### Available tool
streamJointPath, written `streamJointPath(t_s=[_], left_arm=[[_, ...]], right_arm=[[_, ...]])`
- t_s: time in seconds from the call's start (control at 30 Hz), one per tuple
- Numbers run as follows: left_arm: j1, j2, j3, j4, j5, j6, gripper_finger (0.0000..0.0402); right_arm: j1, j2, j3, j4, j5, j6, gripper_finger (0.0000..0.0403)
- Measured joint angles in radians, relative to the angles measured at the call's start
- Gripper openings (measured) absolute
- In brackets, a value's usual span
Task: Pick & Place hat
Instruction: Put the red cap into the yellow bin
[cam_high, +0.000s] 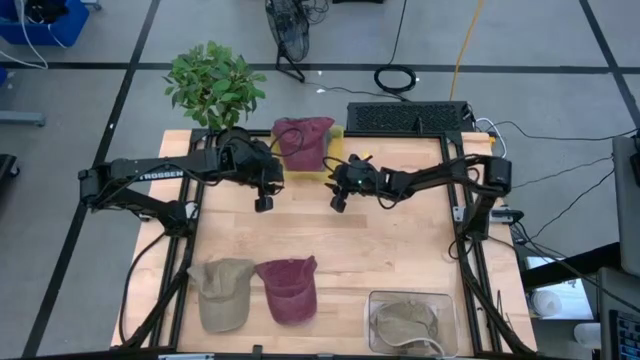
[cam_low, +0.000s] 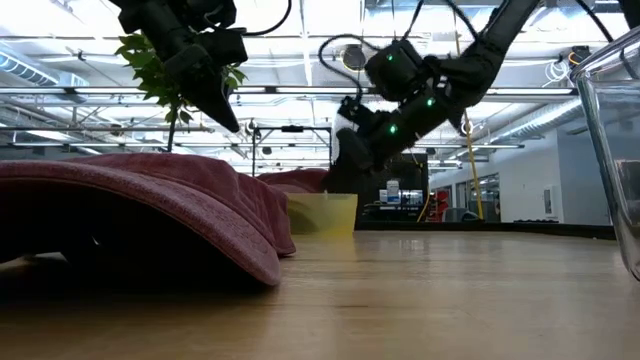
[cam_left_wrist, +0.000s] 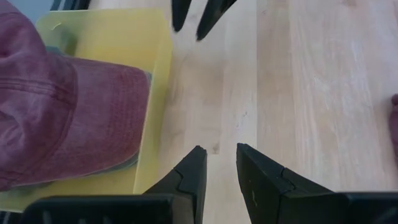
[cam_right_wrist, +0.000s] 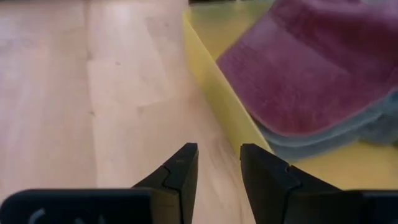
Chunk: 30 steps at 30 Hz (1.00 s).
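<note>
Hat number one, the maroon one (cam_high: 302, 140), already sits in the yellow tray (cam_high: 334, 135) at the far edge of the table (cam_high: 400, 240), near the middle of that edge. I see it resting inside the tray in both wrist views, with something grey-blue tucked under it that I cannot identify.

My left gripper (cam_high: 263, 202) hangs just beside the tray on its left, over bare wood. Its jaws stand a little apart with nothing between them. My right gripper (cam_high: 337, 203) mirrors it on the tray's right side, jaws likewise slightly parted and empty. From the low view both hang clear above the tabletop.

So I judge one placement as done and both arms as between jobs. Along the near edge lie two more hats side by side and touching: a tan hat (cam_high: 222, 292) towards the left corner and a second maroon hat (cam_high: 289, 288) just to its right. Towards the near right corner stands a clear bin (cam_high: 452, 300) with another tan hat (cam_high: 405, 322) inside.

Next I would pick one of the loose hats at the near edge. That calls for swinging an arm well back across the table, opening the jaws wider, and coming down on a crown or brim where the cloth bunches enough to pinch. The left arm looks better placed for the tan one. Since the pair touch, I would grip at the outer side to avoid dragging its neighbour.
</note>
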Motion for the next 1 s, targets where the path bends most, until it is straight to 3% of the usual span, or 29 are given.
streamJointPath(t_s=[0.1, 0.27, 0.37, 0.53, 0.8, 1.0], left_arm=[[0.000, -0.013, 0.000, -0.005, -0.012, 0.000, 0.0093], [0.000, -0.059, 0.000, -0.001, -0.012, 0.000, 0.0093], [0.000, -0.101, 0.000, 0.002, -0.013, 0.000, 0.0093], [0.000, -0.177, 0.000, 0.005, -0.068, -0.006, 0.0093], [0.001, -0.241, 0.000, 0.031, -0.119, -0.038, 0.0093], [0.001, -0.246, 0.000, 0.026, -0.116, -0.040, 0.0093]], right_arm=[[0.028, -0.061, 0.000, -0.026, -0.007, -0.002, 0.0109], [0.104, -0.149, 0.000, 0.001, -0.227, -0.010, 0.0109], [0.196, -0.156, 0.001, 0.074, -0.287, -0.005, 0.0109], [0.331, -0.125, 0.045, 0.059, -0.294, -0.118, 0.0109], [0.404, -0.020, 0.134, 0.010, -0.290, -0.085, 0.0109], [0.447, 0.097, 0.298, -0.128, -0.336, -0.106, 0.0110]])
